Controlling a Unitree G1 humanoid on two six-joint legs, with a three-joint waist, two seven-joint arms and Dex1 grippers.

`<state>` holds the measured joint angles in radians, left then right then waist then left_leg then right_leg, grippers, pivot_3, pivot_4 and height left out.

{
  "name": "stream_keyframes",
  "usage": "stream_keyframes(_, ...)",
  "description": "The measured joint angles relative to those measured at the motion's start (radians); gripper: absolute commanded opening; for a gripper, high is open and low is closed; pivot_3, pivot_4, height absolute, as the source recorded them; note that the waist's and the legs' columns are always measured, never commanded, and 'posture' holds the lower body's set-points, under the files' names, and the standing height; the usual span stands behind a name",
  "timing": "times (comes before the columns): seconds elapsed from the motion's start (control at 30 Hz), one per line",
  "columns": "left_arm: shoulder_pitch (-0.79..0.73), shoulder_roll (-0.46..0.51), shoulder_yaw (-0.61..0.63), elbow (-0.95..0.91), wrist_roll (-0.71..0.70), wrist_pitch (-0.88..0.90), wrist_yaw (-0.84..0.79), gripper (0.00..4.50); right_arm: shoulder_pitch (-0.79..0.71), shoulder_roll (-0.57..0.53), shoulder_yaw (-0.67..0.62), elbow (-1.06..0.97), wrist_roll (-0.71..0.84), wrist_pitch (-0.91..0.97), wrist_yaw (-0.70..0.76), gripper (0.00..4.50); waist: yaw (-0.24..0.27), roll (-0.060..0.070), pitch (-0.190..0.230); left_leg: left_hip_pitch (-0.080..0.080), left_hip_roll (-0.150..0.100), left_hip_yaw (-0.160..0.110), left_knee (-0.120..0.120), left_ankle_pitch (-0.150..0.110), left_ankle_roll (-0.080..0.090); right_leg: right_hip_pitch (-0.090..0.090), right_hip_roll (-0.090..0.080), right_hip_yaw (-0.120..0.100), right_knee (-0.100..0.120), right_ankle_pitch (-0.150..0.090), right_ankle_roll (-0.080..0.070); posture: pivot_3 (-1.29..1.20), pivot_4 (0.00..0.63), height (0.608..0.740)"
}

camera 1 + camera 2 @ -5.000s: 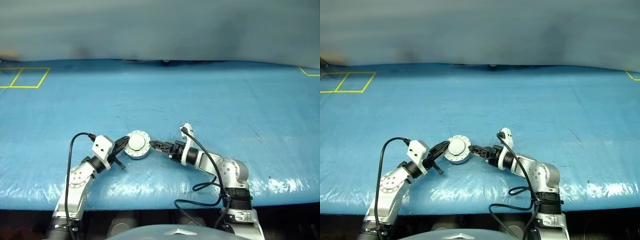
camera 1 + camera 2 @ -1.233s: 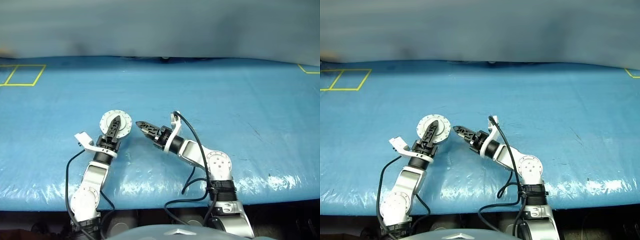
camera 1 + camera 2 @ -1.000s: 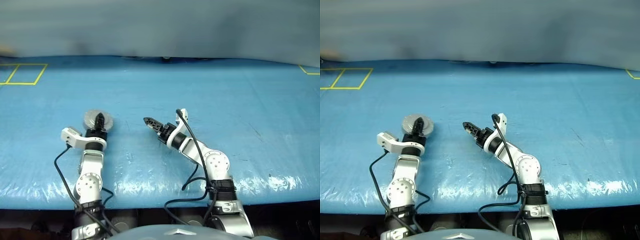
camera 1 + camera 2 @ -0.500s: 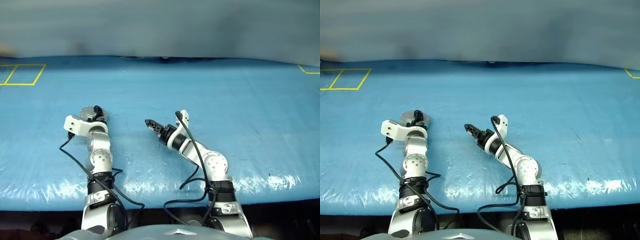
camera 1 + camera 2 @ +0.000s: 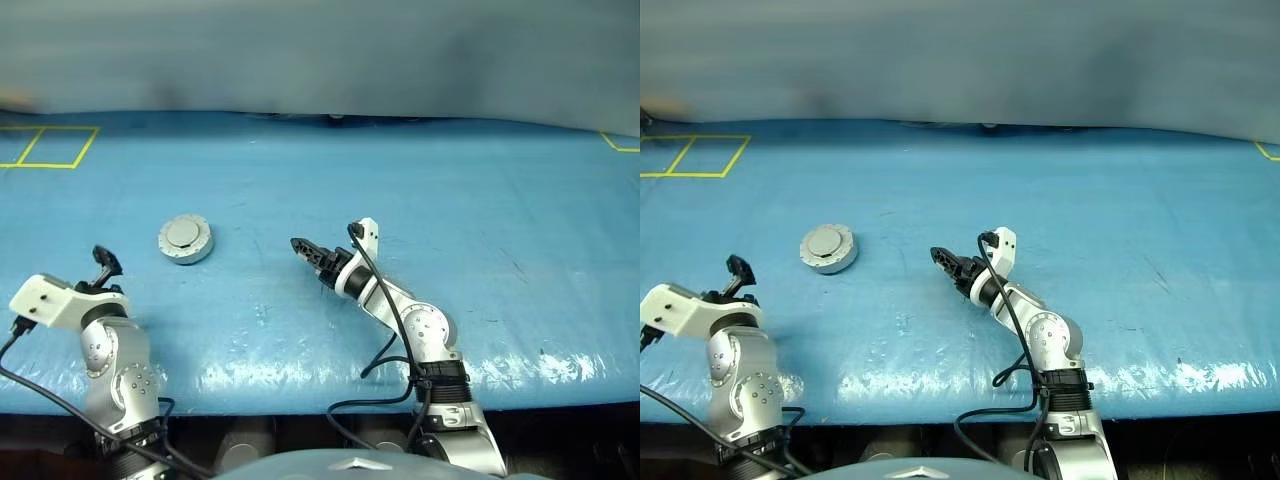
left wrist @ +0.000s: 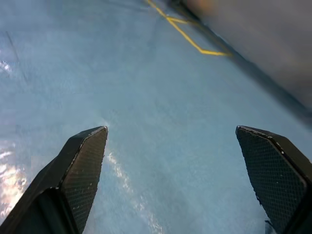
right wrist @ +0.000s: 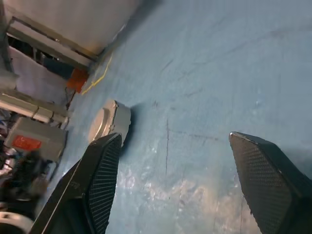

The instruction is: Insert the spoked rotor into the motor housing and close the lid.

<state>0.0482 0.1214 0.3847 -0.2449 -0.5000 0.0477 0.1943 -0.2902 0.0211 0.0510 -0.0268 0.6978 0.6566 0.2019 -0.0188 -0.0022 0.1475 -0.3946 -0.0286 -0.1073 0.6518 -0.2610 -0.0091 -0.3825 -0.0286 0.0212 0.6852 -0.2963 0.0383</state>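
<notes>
Silver round motor housing (image 5: 185,240), lid shut, is set alone on blue sheeting (image 5: 480,200); left gripper (image 6: 180,180) and right gripper (image 7: 175,185) are spread, empty. An unseated lid could go unnoticed.

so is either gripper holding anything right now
No, nothing is held. The left gripper and the right gripper are both open with only blue table between their fingers. The closed housing sits alone on the table, apart from both.

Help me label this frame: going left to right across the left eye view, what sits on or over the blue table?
Left tool → closed motor housing, lid up → right tool, all over the blue table.
</notes>
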Motion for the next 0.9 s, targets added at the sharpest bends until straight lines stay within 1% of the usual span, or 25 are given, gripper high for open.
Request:
stream_keyframes(0.07,0.024,0.067,-0.098,-0.038,0.045,-0.039,-0.159,4.47,0.005,-0.055,0.053,-0.011,-0.112,-0.121,0.056,3.70,0.002,0.000,0.000,0.001,0.000,0.001,0.000,0.000,0.000,0.001,0.000,0.000,0.000,0.000,0.001,0.00,0.150,0.740)
stream_keyframes(0.17,0.073,0.215,-0.297,-0.087,0.107,-0.060,-0.439,4.47,0.013,-0.171,0.087,-0.011,-0.231,-0.234,0.150,3.70,-0.005,0.002,0.000,0.002,0.000,0.002,-0.001,0.000,0.000,0.001,0.000,0.002,-0.001,0.000,0.000,0.00,0.150,0.740)
stream_keyframes(0.23,0.089,0.263,-0.388,-0.087,0.138,-0.056,-0.550,4.47,0.021,-0.244,0.093,-0.006,-0.277,-0.276,0.213,3.70,-0.011,0.003,0.001,0.002,0.002,0.003,-0.003,0.000,0.000,0.000,0.001,0.002,-0.002,0.001,0.000,0.00,0.150,0.740)
stream_keyframes(0.3,0.066,0.297,-0.457,-0.037,0.208,-0.074,-0.624,4.47,0.023,-0.352,0.111,0.025,-0.364,-0.349,0.279,3.70,-0.013,0.004,0.002,0.003,0.002,0.002,-0.004,0.000,0.000,0.000,0.002,0.001,-0.002,0.001,-0.001,0.00,0.150,0.740)
stream_keyframes(0.4,0.026,0.317,-0.484,0.073,0.313,-0.135,-0.655,4.47,0.026,-0.423,0.103,0.078,-0.433,-0.421,0.330,3.70,-0.018,0.004,0.002,0.003,0.004,0.002,-0.005,-0.001,0.002,0.000,0.001,0.001,-0.002,0.002,-0.002,0.00,0.150,0.740)
stream_keyframes(0.5,-0.026,0.309,-0.511,0.184,0.377,-0.212,-0.679,4.47,0.032,-0.432,0.089,0.115,-0.442,-0.475,0.389,3.70,-0.018,0.004,0.002,0.003,0.004,0.002,-0.004,-0.001,0.002,0.000,0.001,0.001,-0.001,0.002,-0.003,0.00,0.150,0.740)
stream_keyframes(0.63,-0.037,0.299,-0.526,0.246,0.383,-0.262,-0.743,4.50,0.032,-0.450,0.086,0.126,-0.450,-0.483,0.436,4.48,-0.017,0.004,0.002,0.002,0.003,0.003,-0.003,-0.001,0.003,0.000,-0.002,0.002,-0.002,0.002,-0.002,0.00,0.150,0.740)
stream_keyframes(0.77,-0.036,0.291,-0.534,0.261,0.374,-0.272,-0.790,4.50,0.032,-0.446,0.083,0.126,-0.480,-0.496,0.421,4.48,-0.013,0.004,0.002,0.002,0.004,0.001,-0.003,-0.001,0.003,0.000,-0.004,0.002,-0.002,0.002,-0.002,0.00,0.150,0.740)
stream_keyframes(0.9,-0.033,0.276,-0.531,0.261,0.360,-0.272,-0.808,4.50,0.032,-0.412,0.065,0.128,-0.489,-0.497,0.398,4.48,-0.011,0.004,0.002,0.002,0.004,0.001,-0.003,-0.001,0.003,0.000,-0.003,0.002,-0.001,0.002,-0.002,0.00,0.150,0.740)
